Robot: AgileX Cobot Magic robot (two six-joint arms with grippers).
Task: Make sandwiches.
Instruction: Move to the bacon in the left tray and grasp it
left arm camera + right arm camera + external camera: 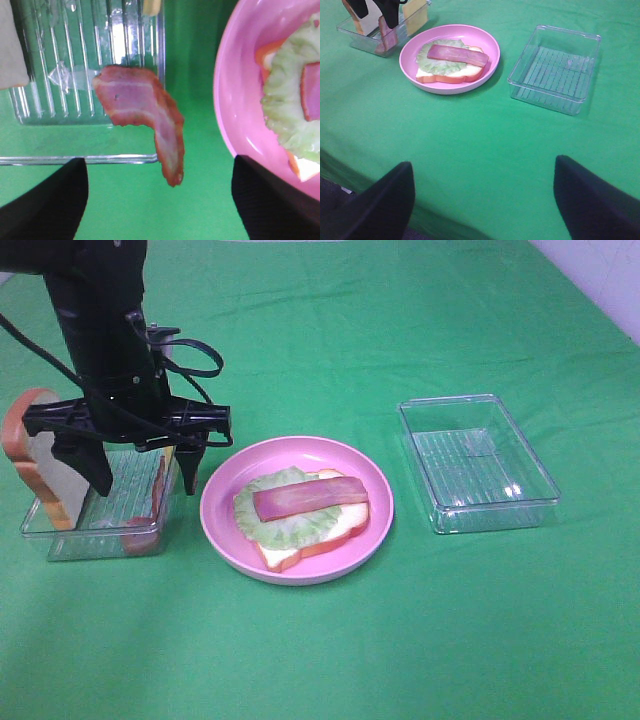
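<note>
Sandwich (305,520) on plate (222,512) — bacon (150,117) over tray (50,75) rim — left gripper (159,165), right gripper (482,162) unclenched.

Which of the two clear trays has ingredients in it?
The left tray, beside the pink plate: it holds a bread slice and a bacon strip. The right tray is empty.

Bare cloth (405,490) between plate (215,505) and right tray (470,465), bread (40,465), meat strip (145,112) crowd left tray (95,540)
</note>
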